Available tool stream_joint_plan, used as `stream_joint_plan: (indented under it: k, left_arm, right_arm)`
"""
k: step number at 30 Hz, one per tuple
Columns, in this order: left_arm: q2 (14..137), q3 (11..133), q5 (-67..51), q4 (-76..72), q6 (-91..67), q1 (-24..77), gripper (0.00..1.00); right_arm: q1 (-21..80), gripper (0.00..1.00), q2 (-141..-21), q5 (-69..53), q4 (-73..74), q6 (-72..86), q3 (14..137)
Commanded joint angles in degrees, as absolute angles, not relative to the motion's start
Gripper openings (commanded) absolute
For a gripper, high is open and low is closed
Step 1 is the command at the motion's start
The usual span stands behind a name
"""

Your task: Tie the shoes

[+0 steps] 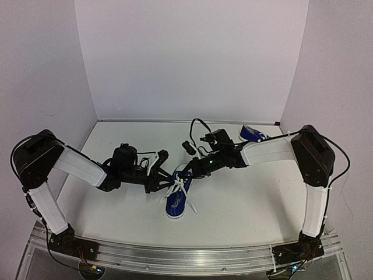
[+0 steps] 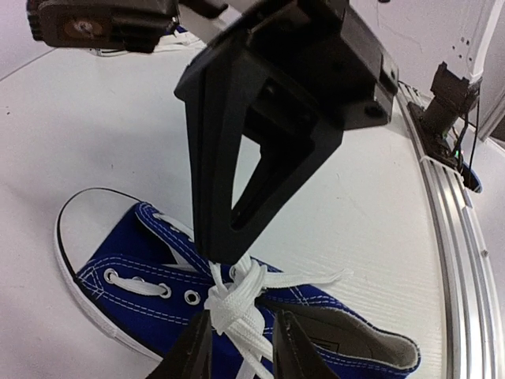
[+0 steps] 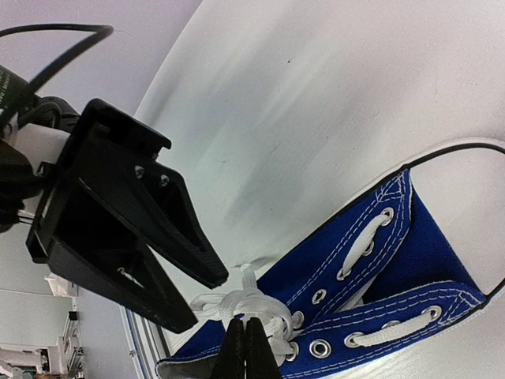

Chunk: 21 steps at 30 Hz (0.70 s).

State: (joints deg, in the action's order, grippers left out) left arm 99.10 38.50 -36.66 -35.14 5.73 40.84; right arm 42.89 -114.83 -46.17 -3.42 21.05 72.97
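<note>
While the right claw (image 3: pixel 245 332) is pinched together with its tips on the lace knot (image 2: pixel 235 294), the left claw (image 2: pixel 243 320) stands slightly apart astride that knot. The shoe (image 1: pixel 176 198) lies mid-frame on the tabletop (image 1: pixel 250 204), toe toward the top; the second shoe (image 1: pixel 252 134) sits upper right.

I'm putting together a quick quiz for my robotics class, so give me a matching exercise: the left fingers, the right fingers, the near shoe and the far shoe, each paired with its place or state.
Things:
1. left fingers
2. right fingers
3. near shoe
4. far shoe

Place or state:
A. far back on the right
B. closed together
C. apart, with the laces between them
D. in the middle, where both sets of fingers meet

Pairs: 1-C, 2-B, 3-D, 4-A
</note>
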Motion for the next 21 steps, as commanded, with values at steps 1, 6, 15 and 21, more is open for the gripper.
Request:
stream_joint_plan:
  k: [1,6,15,21]
  left_arm:
    - [92.5,38.0,-34.0,-35.6,5.5,41.0,0.34]
    - [88.1,36.8,-29.8,-30.4,4.9,41.0,0.48]
    - [91.1,36.5,-31.5,-25.5,0.9,42.8,0.59]
    - [95.8,40.3,-30.7,-22.2,0.5,45.5,0.58]
  right_arm:
    - [42.8,0.00,-114.1,-46.5,-4.8,20.9,73.8]
    - [42.8,0.00,-114.4,-46.4,-4.9,21.0,74.0]
    - [42.8,0.00,-114.0,-46.1,-4.9,21.1,73.8]
    - [42.8,0.00,-113.9,-46.0,-4.9,21.2,73.6]
